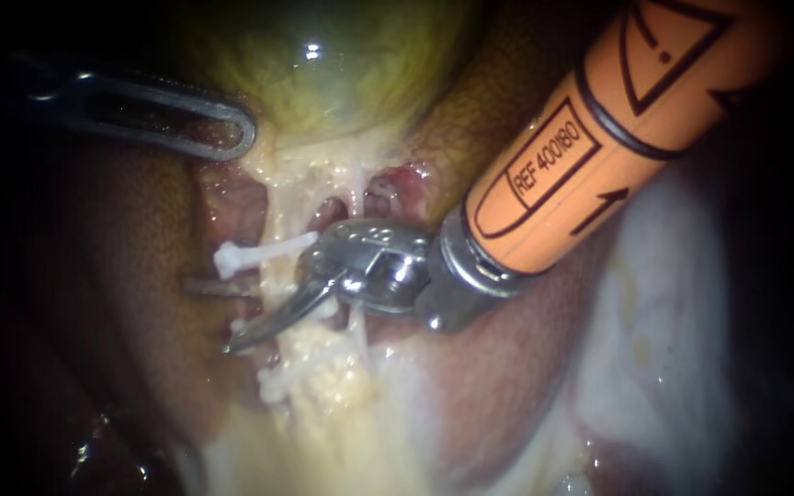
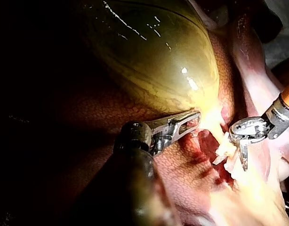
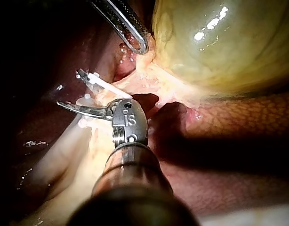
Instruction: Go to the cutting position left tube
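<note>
My right instrument (image 1: pixel 211 317) comes in from the upper right on an orange shaft. Its two thin blades stand open around the left tube (image 1: pixel 273 280), a pale yellow strand running down from the gallbladder (image 1: pixel 342 64). One blade lies in front of the tube and the other shows dimly behind it. A white clip (image 1: pixel 259 253) crosses the tube just above the blades, and another white clip (image 1: pixel 273 381) sits below them. My left instrument (image 1: pixel 232 129) holds the gallbladder's lower end, jaws shut on its tissue (image 2: pixel 194 120). The right wrist view shows the open blades (image 3: pixel 71 89) beside the clip (image 3: pixel 109 87).
Brown liver (image 1: pixel 112 276) lies on both sides of the dissected bed. A second thin strand (image 1: pixel 357 335) runs just right of the left tube, under the right instrument's wrist. Pale fatty tissue (image 1: pixel 654 349) fills the lower right.
</note>
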You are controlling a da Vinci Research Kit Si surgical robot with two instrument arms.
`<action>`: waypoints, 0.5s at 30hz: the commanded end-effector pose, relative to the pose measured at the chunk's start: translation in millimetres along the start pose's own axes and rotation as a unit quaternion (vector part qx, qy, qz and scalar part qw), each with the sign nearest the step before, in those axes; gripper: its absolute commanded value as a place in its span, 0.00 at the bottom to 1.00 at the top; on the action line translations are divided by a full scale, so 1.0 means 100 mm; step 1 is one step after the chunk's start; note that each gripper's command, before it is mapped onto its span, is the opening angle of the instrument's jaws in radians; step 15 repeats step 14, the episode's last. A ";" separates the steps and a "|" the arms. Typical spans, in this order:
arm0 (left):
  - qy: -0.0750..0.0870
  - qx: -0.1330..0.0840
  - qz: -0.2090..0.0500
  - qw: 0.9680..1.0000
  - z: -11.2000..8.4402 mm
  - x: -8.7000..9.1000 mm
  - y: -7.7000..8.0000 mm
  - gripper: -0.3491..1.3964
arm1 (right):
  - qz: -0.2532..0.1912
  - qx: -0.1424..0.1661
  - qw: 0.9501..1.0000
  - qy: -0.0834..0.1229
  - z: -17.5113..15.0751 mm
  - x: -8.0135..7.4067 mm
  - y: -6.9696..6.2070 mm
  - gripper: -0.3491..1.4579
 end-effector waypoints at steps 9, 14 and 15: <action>0.000 0.000 0.000 1.000 -0.001 0.000 0.000 0.00 | 0.007 0.001 1.000 0.003 -0.003 0.015 -0.010 0.80; 0.000 0.000 0.000 1.000 -0.001 0.000 0.000 0.00 | 0.009 -0.001 1.000 0.003 -0.004 0.012 -0.007 0.81; 0.000 0.000 0.000 1.000 -0.001 0.000 0.000 0.00 | 0.009 -0.001 1.000 0.003 -0.004 0.012 -0.007 0.81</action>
